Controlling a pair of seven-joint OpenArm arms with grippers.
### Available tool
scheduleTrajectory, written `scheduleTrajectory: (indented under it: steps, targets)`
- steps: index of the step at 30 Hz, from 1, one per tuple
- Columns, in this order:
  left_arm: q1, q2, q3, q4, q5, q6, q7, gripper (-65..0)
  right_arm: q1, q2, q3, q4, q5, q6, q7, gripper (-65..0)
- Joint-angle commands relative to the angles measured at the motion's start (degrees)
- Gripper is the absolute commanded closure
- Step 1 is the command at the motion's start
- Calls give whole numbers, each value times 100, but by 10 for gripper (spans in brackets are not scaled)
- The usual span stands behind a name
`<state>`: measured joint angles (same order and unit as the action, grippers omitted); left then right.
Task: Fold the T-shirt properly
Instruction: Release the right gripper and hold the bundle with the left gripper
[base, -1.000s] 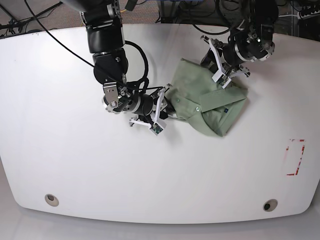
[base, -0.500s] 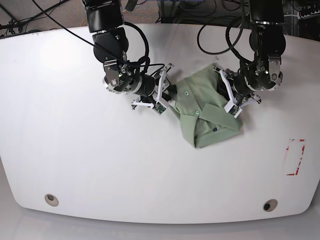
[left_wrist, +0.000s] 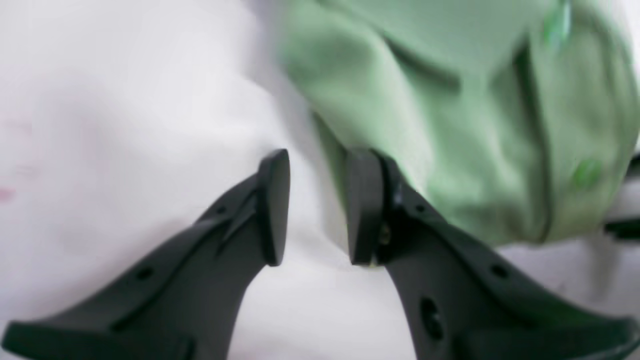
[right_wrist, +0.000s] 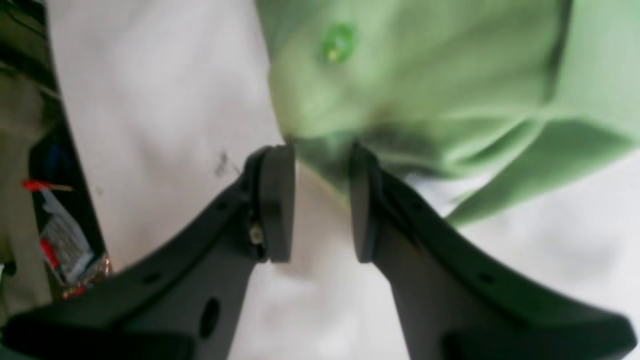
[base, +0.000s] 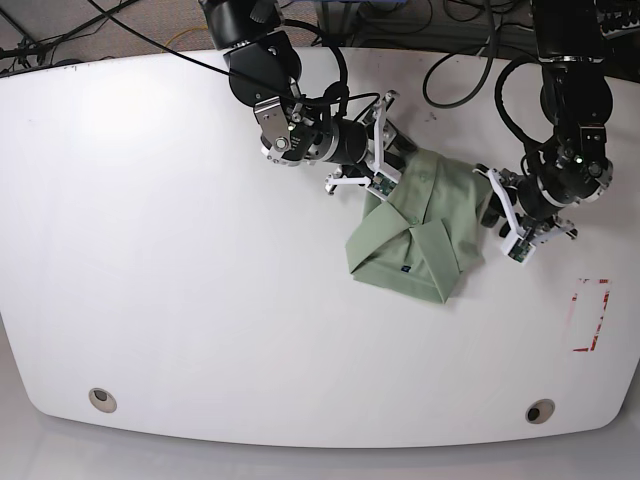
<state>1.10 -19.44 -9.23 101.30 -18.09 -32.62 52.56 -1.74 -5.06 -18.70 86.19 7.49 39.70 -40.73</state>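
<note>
The pale green button-up shirt (base: 415, 235) lies folded into a compact bundle at the middle of the white table (base: 200, 300), collar on top and its tiny dark tag (base: 403, 268) near the front edge. My right gripper (base: 393, 165) is at the bundle's far left corner. In the right wrist view the gripper (right_wrist: 320, 200) has its jaws apart, with the shirt's edge (right_wrist: 400, 90) reaching between the tips. My left gripper (base: 497, 212) is at the bundle's right edge. In the left wrist view the gripper (left_wrist: 317, 205) is open over bare table, the shirt (left_wrist: 450, 125) just beside its right finger.
A red rectangular marking (base: 590, 315) lies on the table at the right. Two round holes (base: 100, 398) (base: 540, 410) sit near the front edge. Cables and equipment lie beyond the table's far edge (base: 400, 20).
Both arms swung toward the far right and the shirt turned, staying near the middle of the table. The left gripper moved from on the shirt to its right edge.
</note>
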Motion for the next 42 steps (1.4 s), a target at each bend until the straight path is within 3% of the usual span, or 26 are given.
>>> scheduleTrajectory:
  steps: [1,4,7,10,14,19,23,28,36,42]
  targets:
    - [-71,-56,-197,363,-86,-13,-117,-172,99,27,37,238,56,30,95,-174]
    - [-71,15,-250,609,-86,-4,-117,-175,90,203,186,554,56,30,95,-174]
    - [-71,401,-92,820,-86,251,-117,-219,55,422,345,941,65,30,69,-174]
    - [-80,850,101,881,-86,928,-117,-299,81,598,600,1187,65,30,-257,-174]
    - [-115,1175,620,802,-16,1693,-143,-415,169,607,925,1293,65,30,-441,-178]
    - [-115,1694,1069,503,573,2449,-161,-467,134,730,1136,1504,65,30,-529,-178]
    - [-80,1940,1112,20,1171,2502,-592,-465,143,765,1197,1557,65,30,-591,-176]
    - [-62,1931,937,-648,1391,2502,-1093,-465,143,783,1197,1548,65,30,-591,-176]
    - [-238,1500,796,-2028,1356,2484,-1858,-461,55,792,1206,1583,65,30,-591,-176]
    - [-352,1236,778,-2178,1356,2484,-1902,-464,20,783,1206,1715,65,30,-591,-176]
